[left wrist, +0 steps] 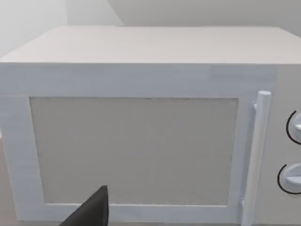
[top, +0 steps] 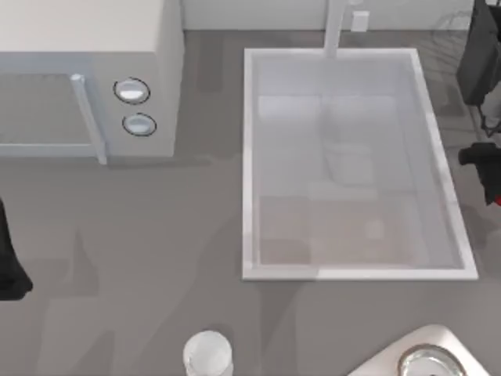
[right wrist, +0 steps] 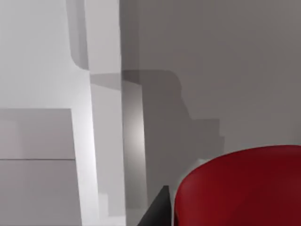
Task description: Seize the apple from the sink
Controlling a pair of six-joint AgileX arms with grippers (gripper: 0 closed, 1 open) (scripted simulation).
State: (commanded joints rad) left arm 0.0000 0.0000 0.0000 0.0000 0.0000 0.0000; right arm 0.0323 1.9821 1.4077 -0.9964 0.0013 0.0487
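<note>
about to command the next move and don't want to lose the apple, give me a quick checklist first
1. Apple out of the sink: ok. It sits at the right hand, beyond the sink's right rim.
2. Right hand's hold on the apple is secure: cannot tell.
3. Faucet post apart from the right hand: ok.
4. Left hand out of the way: ok. It is parked at the table's left edge, facing the microwave.
</note>
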